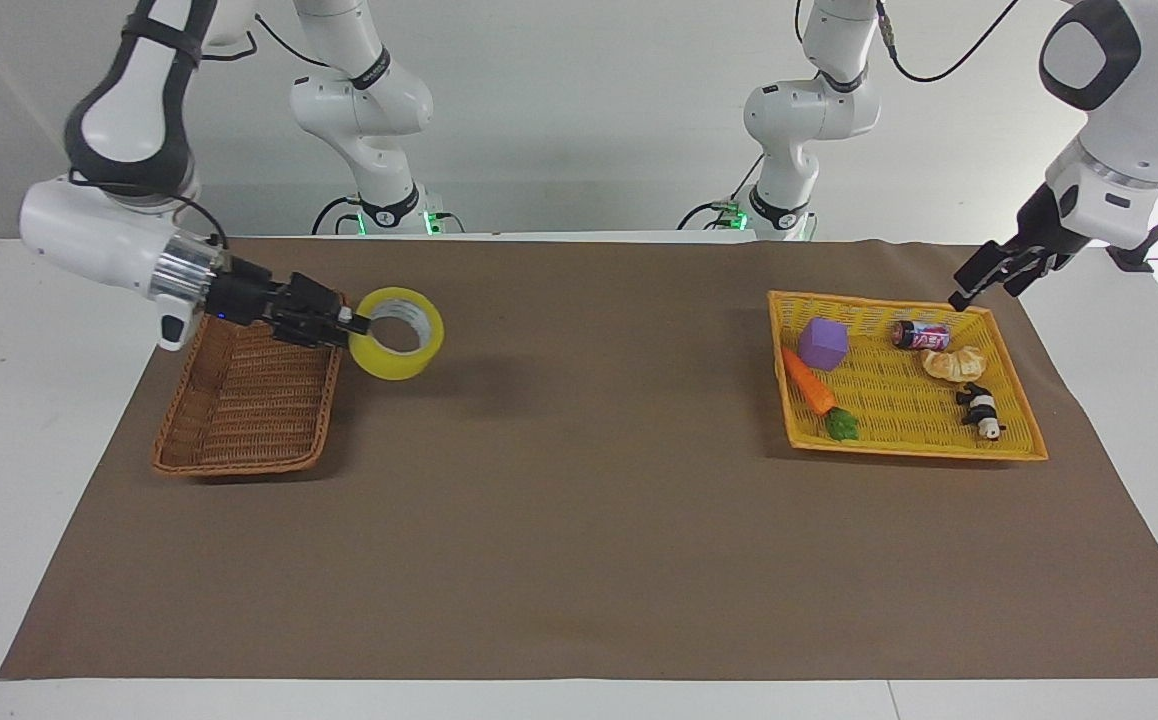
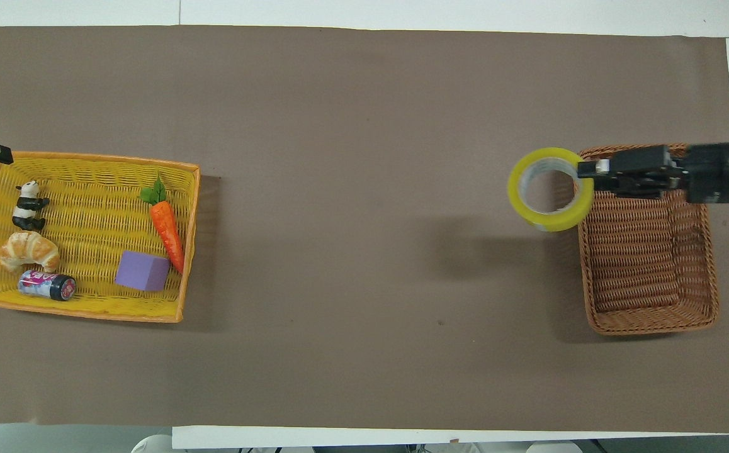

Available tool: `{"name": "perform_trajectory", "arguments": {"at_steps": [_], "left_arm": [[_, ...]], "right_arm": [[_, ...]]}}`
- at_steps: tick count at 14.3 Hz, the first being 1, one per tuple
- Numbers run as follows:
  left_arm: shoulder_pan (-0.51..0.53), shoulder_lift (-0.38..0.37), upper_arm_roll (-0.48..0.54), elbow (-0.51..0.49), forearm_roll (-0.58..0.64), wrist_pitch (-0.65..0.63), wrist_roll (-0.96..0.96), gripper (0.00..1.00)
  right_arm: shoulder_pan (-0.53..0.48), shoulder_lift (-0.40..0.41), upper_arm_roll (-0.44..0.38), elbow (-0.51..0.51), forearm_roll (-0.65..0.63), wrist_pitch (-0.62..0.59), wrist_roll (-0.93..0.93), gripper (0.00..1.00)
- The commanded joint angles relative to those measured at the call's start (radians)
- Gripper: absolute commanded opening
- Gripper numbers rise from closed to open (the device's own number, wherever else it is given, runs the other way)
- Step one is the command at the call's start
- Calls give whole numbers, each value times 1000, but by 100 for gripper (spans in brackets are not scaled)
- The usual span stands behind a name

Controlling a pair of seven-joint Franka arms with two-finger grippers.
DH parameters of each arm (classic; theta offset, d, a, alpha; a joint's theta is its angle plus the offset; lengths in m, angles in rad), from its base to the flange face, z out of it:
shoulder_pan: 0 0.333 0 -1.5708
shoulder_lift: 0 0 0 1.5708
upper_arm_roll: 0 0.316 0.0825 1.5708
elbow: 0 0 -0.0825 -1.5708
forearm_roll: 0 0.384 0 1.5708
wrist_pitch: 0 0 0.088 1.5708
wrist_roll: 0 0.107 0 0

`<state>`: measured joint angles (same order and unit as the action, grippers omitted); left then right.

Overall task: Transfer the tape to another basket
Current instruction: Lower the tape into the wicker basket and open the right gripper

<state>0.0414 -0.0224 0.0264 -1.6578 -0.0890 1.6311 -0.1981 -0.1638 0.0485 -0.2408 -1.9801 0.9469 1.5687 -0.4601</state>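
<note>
The right gripper [image 1: 351, 324] reaches out level over the brown wicker basket [image 1: 239, 440], its fingertips closed on the wall of the tape [image 1: 396, 347] — a yellow roll carried nearly flat, clear of the brown mat [image 1: 579, 520]. The roll hangs at the gripper's tip, just past the basket's rim on the side toward the left arm's end of the table, over the mat and not inside the basket. The facing view shows the whole right arm descending to the wrist; the overhead view shows only the wrist and fingers [image 2: 597, 167] crossing the basket.

The left gripper [image 1: 981, 280] hangs in the air over the corner of the yellow basket [image 1: 1029, 440] farthest from its own base, fingers spread and holding nothing. In the overhead view only a dark tip of it enters at the edge — the facing view alone shows its arm.

Below the left gripper the yellow basket holds a can [image 1: 921, 334], a croissant [image 1: 954, 362], a panda figure [image 1: 981, 410], a purple block [image 1: 823, 343] and a toy carrot [image 1: 811, 385].
</note>
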Motion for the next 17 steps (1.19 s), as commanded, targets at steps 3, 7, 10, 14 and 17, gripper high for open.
{"name": "perform_trajectory", "arguments": {"at_steps": [3, 7, 10, 14, 17], "left_arm": [[18, -10, -29, -4, 95, -39, 6, 100], [-9, 33, -33, 116, 114, -153, 11, 100], [-26, 87, -33, 223, 110, -230, 13, 100], [-64, 96, -33, 230, 112, -252, 17, 100], [-89, 99, -33, 251, 115, -269, 25, 100]], "right_arm": [[-268, 207, 17, 183, -175, -197, -302, 0], [-310, 277, 17, 216, -237, -193, -416, 0], [-298, 272, 18, 141, -237, -124, -443, 0], [-286, 289, 20, 81, -235, -43, -520, 0], [-284, 287, 24, 78, -235, -24, -528, 0]]}}
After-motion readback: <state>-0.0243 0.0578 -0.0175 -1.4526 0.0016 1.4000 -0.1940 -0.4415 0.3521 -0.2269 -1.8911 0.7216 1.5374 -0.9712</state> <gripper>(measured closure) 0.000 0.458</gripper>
